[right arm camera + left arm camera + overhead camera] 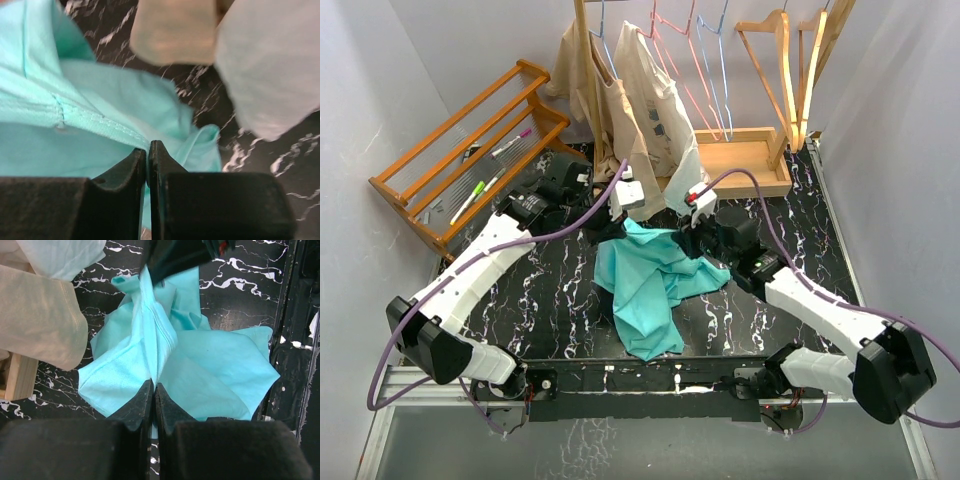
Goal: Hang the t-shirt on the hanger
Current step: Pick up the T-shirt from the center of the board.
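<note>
The left claw (153, 392) and right claw (148, 150) each clench the crumpled teal cloth t-shirt (650, 275). Draw the hem taut, then lift toward the light-brown wooden triangular hanger (786, 80).

The top external camera looks steeply down from high behind the near edge over the whole tabletop (550, 300). The wrist cameras look past the left pincer (153, 387) and the right pincer (148, 147), very near the t-shirt (210, 370), which all three views share.

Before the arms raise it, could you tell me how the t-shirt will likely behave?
The t-shirt lies crumpled in folds, so it will probably hang limp. It looks thin, likely light. Pinched by the left pincer and right pincer, it may sag between them.
</note>
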Tool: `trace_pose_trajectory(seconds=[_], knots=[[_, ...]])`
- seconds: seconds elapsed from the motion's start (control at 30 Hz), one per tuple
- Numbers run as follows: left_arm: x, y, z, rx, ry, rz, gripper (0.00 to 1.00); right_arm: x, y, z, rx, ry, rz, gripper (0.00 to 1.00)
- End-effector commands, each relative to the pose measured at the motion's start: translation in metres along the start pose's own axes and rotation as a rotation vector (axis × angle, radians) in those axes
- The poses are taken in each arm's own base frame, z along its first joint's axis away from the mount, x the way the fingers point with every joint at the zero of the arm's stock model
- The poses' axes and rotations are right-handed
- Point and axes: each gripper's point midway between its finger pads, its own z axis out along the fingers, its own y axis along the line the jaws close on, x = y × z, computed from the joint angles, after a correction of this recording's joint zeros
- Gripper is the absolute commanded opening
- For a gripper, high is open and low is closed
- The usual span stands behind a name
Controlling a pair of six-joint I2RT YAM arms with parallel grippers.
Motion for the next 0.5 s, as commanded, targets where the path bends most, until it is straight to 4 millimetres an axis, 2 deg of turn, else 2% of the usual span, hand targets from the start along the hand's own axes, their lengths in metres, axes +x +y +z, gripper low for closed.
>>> trace_pose_trajectory(seconds=[0.0, 0.1, 0.17, 0.3, 0.47], knots=[[-0.013, -0.003, -0.029, -0.053, -0.030, 0.035, 0.00, -0.092, -0.042, -0.032, 0.260, -0.232, -0.042, 0.08], [-0.012, 0.003, -0.029, -0.090, -0.028, 0.025, 0.00, -0.117, -0.046, -0.042, 0.296, -0.254, -0.071, 0.08], [-0.017, 0.010, -0.030, -0.121, -0.035, 0.019, 0.00, -0.123, -0.048, -0.045, 0.306, -0.245, -0.082, 0.08], [-0.036, 0.021, -0.040, -0.172, -0.064, 0.026, 0.00, -0.122, -0.055, -0.051, 0.354, -0.236, -0.081, 0.08], [-0.062, 0.025, -0.057, -0.198, -0.101, 0.054, 0.00, -0.120, -0.058, -0.063, 0.385, -0.259, -0.067, 0.08]])
